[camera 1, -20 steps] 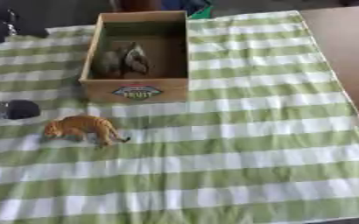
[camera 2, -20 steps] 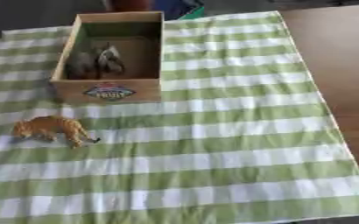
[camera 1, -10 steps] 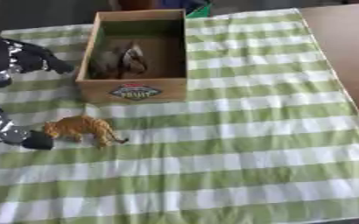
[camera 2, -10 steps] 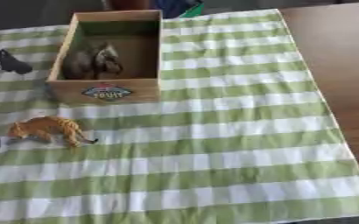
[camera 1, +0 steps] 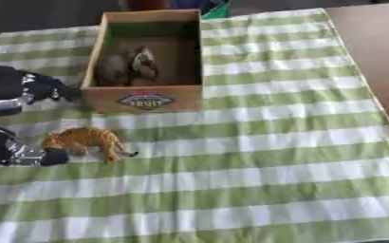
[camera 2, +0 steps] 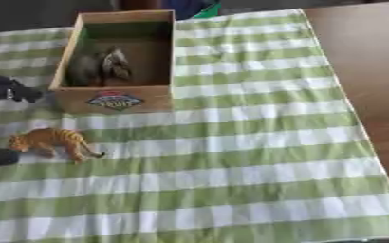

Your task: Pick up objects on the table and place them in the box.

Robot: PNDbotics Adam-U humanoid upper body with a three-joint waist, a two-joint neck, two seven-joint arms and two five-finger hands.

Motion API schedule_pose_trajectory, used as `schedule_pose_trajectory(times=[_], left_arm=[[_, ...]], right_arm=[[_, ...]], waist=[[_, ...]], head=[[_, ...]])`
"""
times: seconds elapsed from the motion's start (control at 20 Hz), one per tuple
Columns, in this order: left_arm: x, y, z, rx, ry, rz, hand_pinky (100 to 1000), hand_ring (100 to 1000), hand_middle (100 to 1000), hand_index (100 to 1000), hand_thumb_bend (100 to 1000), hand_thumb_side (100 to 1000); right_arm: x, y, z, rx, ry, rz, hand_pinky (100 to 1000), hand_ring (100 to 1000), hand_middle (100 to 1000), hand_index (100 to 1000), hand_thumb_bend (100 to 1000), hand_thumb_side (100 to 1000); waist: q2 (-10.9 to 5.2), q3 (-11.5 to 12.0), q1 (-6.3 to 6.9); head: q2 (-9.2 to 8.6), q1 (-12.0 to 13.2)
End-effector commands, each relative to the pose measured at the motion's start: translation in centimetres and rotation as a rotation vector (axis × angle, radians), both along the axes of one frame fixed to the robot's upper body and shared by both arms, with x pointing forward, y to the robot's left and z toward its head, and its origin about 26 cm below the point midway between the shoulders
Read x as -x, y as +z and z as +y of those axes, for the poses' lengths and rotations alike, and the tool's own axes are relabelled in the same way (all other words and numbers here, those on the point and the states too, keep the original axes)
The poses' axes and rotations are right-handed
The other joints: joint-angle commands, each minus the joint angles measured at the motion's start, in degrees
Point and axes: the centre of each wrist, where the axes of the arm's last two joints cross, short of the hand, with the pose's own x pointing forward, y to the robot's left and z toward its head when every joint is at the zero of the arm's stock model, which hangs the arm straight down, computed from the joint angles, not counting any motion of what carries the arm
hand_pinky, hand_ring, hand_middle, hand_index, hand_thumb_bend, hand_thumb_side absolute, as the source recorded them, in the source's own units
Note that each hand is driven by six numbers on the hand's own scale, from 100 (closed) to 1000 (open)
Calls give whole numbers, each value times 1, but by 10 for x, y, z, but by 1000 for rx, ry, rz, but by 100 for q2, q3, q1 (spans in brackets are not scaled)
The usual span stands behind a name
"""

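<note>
Here, orange striped tiger toy (camera 1: 88, 141) stands w/ legs down.

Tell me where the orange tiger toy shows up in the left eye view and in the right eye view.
Left eye view: the orange tiger toy stands at lower left on the checked cloth, the left hand beside its head.
Right eye view: the same toy sits nearer the left edge.
Shared landmark: the cardboard box with its oval front label, just above the tiger in both.
</note>
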Motion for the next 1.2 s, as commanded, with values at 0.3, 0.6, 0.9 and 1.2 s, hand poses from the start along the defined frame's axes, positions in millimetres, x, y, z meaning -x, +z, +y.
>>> schedule_pose_trajectory(times=[0.3, 0.6, 0.9, 1.2], left_arm=[[-5, -4, 2, -4, 75, 23, 587, 801, 792, 949, 638, 980], [-12, -7, 0, 36, 110, 20, 638, 872, 853, 940, 718, 992], [-18, -14, -5, 11, 106, 0, 690, 928, 901, 966, 748, 978], [-27, -19, -11, -14, 97, 25, 688, 926, 900, 978, 757, 984]], right_arm=[[5, 4, -1, 1, 2, -4, 840, 765, 723, 886, 100, 1000], [4, 1, -1, -3, 6, 16, 842, 764, 722, 887, 100, 1000], [4, -2, -1, -4, 12, 32, 843, 763, 719, 883, 100, 1000], [3, -4, -1, -13, 16, 47, 845, 762, 718, 881, 100, 1000]], waist=[[-99, 4, -6], [-99, -19, 11], [-60, -44, 37], [-12, -58, 61]], head=[[-26, 22], [-50, 16], [-79, 46], [-112, 80]])
